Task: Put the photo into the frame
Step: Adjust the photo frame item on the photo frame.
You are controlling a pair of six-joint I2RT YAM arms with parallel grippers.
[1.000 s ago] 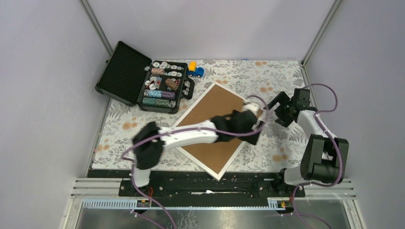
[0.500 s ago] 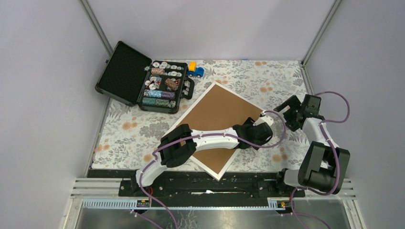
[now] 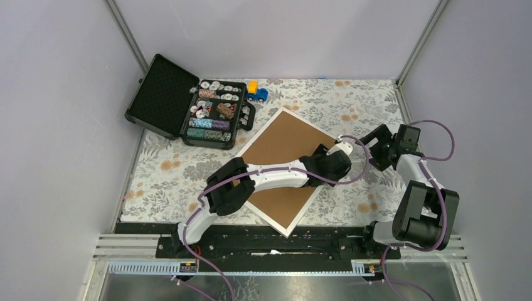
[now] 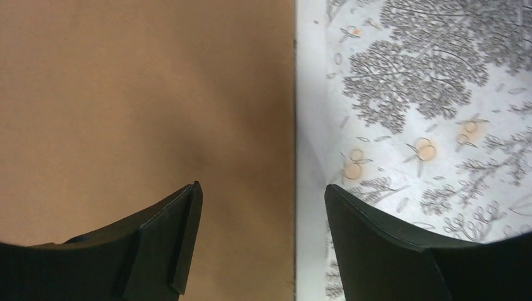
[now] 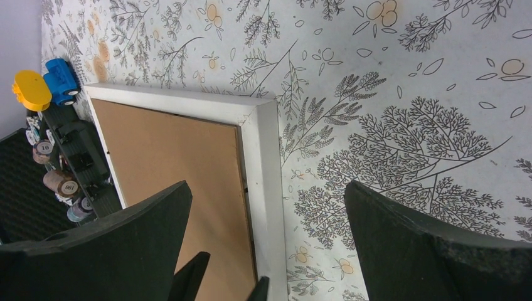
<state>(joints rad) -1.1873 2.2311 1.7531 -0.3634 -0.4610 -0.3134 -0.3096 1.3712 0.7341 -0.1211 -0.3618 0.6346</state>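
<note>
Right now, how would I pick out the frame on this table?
On the floral tablecloth, look right of the open black case. The frame lies flat, turned cornerwise, brown back up. Its thin white border and size set it apart from the case and the small blue toy truck.

blocked: left arm across frame | free: tablecloth beyond frame

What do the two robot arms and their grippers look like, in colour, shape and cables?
Both the left arm and the right arm have white links joined by bulky black joints. A thin purple cable loops along each arm. The left gripper and the right gripper each have two matte black, wedge-shaped fingers. No markings are visible.
</note>
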